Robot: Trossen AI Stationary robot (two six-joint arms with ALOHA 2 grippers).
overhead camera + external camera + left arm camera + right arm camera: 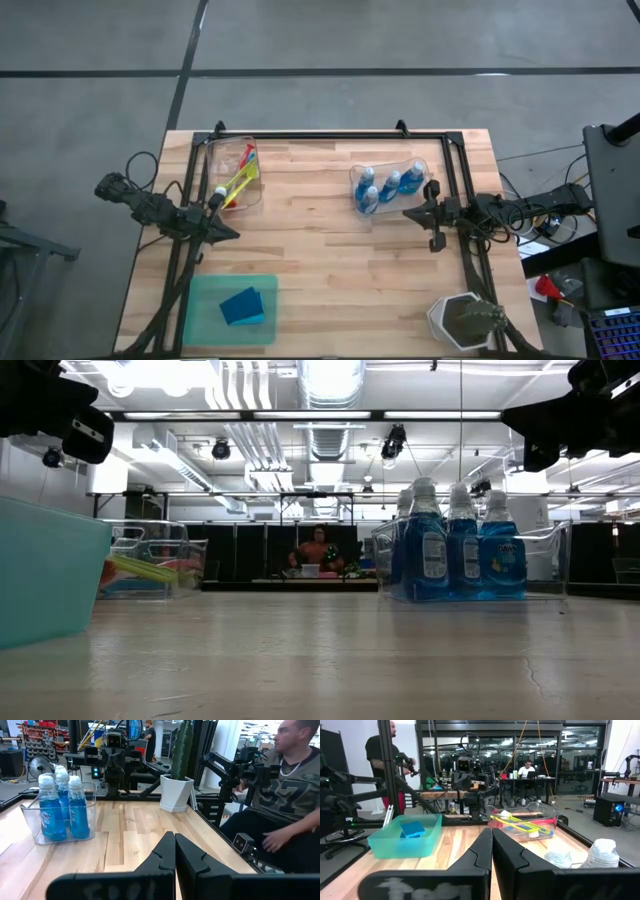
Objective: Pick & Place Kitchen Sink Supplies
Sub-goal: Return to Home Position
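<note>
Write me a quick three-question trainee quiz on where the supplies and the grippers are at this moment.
1. True or false: the blue sponges lie in the green tray.
2. The blue bottles stand in: A) a clear bin; B) the green tray; C) on the bare tabletop.
3. Fill in: the left gripper and the right gripper are both ____, holding nothing.

Key: 1 true; 2 A; 3 shut.
</note>
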